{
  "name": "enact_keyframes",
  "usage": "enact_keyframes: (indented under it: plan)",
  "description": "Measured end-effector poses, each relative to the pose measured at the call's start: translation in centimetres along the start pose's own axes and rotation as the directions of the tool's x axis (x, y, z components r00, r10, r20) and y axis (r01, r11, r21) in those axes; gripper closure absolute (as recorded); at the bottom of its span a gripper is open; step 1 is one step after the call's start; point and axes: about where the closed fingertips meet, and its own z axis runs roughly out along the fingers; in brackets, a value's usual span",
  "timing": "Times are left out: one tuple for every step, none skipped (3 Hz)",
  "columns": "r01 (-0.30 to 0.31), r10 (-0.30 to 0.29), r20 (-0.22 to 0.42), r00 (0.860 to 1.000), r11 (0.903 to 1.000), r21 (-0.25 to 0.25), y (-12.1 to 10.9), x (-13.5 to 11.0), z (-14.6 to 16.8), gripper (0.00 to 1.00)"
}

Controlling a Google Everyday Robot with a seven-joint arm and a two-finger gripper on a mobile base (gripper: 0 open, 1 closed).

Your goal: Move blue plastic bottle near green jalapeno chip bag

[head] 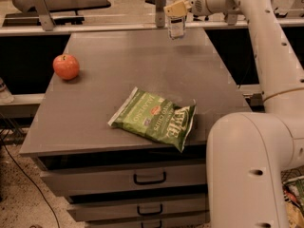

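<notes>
The blue plastic bottle (176,24) is a small clear bottle with a white label. It hangs upright in the air over the far right part of the grey table (114,94). My gripper (175,7) is shut on the bottle's upper part and its top sticks up above the fingers. The green jalapeno chip bag (155,118) lies flat near the table's front edge, well in front of the bottle and slightly left of it.
A red apple (66,66) sits at the table's left side. The table top rests on a cabinet with drawers (149,178). My arm's white base (249,170) stands at the front right. A rail with metal brackets (42,6) runs behind the table.
</notes>
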Motion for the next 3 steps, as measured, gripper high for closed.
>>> enact_keyframes:
  plan:
    - [0.007,-0.006,0.023,1.0,0.999,-0.043,1.9,-0.8,-1.8,1.0]
    - [0.026,-0.022,0.086,0.996,0.9986,-0.046,4.0,-3.1,-6.0,1.0]
    - [0.054,-0.049,0.144,0.988,0.998,-0.032,6.6,-4.3,-10.0,1.0]
